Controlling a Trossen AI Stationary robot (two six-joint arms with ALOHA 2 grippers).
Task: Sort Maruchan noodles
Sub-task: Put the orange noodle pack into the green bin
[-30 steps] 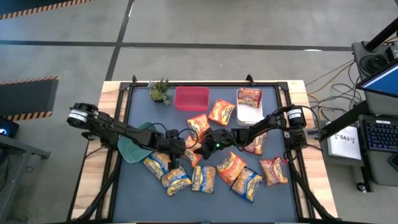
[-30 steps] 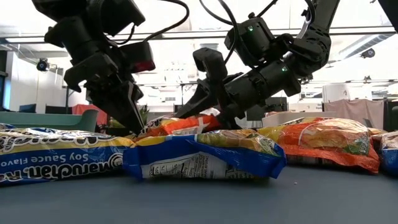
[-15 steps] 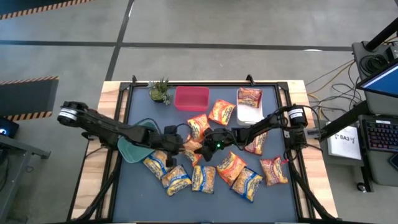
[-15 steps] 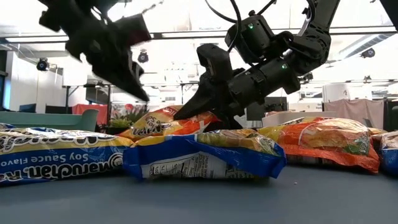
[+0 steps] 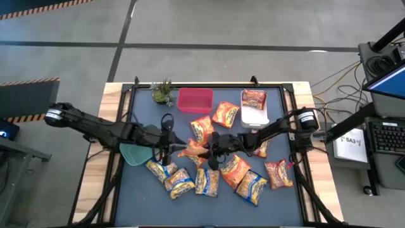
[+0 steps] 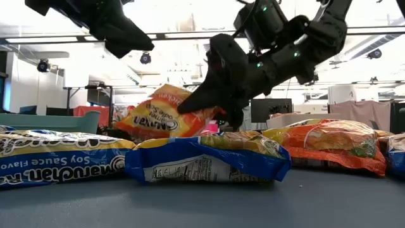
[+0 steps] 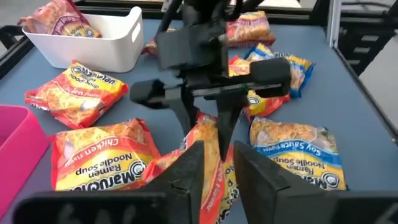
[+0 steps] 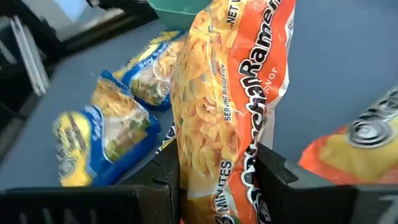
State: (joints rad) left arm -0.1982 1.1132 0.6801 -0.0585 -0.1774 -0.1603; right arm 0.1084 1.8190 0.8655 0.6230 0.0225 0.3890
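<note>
Item before you: one orange Maruchan packet, crinkly, noodle print and white lettering, raised mid-worktop above its fellows, right hand clamped on it, left hand raised clear of it.

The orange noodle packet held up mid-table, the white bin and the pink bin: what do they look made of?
Orange noodle packet: thin glossy plastic film, going by its crinkles, sheen and printing. White bin: probably rigid moulded plastic, with smooth matte walls and rounded corners. Pink bin: likely similar plastic, uniform colour with a slight sheen.
</note>
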